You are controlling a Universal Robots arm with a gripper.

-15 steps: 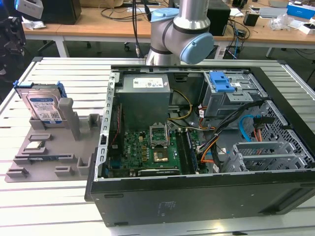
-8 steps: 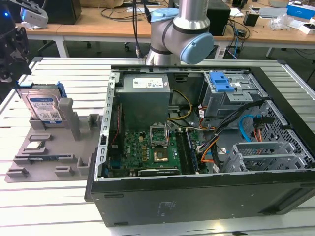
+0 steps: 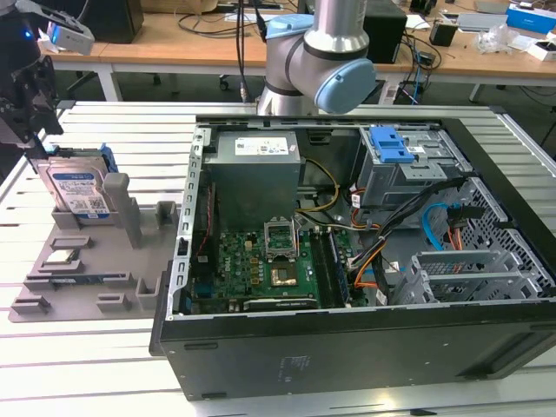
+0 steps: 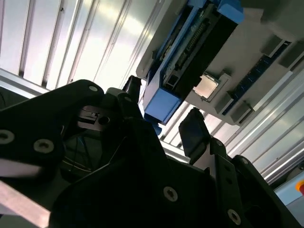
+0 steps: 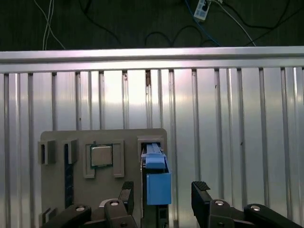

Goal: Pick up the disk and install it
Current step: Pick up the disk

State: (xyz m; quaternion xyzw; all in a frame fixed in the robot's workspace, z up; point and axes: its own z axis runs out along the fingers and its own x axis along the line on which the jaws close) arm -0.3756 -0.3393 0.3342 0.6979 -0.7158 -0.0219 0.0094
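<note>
The disk (image 3: 78,193), a silver hard drive with a white-and-blue label in a blue carrier frame, stands on edge in a slot of the grey holder plate (image 3: 87,269) at the exterior view's left. My gripper (image 3: 36,130) hangs just above and slightly left of it. In the first wrist view the gripper (image 5: 162,192) is open, and the disk's blue carrier end (image 5: 157,183) lies between its two black fingers without touching them. The second wrist view shows the disk (image 4: 190,52) beyond the spread fingertips (image 4: 192,128).
A small square silver chip (image 3: 59,258) lies on the holder plate beside the disk. The open computer case (image 3: 347,347) sits at the exterior view's right, with a grey drive cage and blue latch (image 3: 391,148). The arm's base (image 3: 321,61) stands behind the case. The table top (image 5: 237,142) is ribbed metal.
</note>
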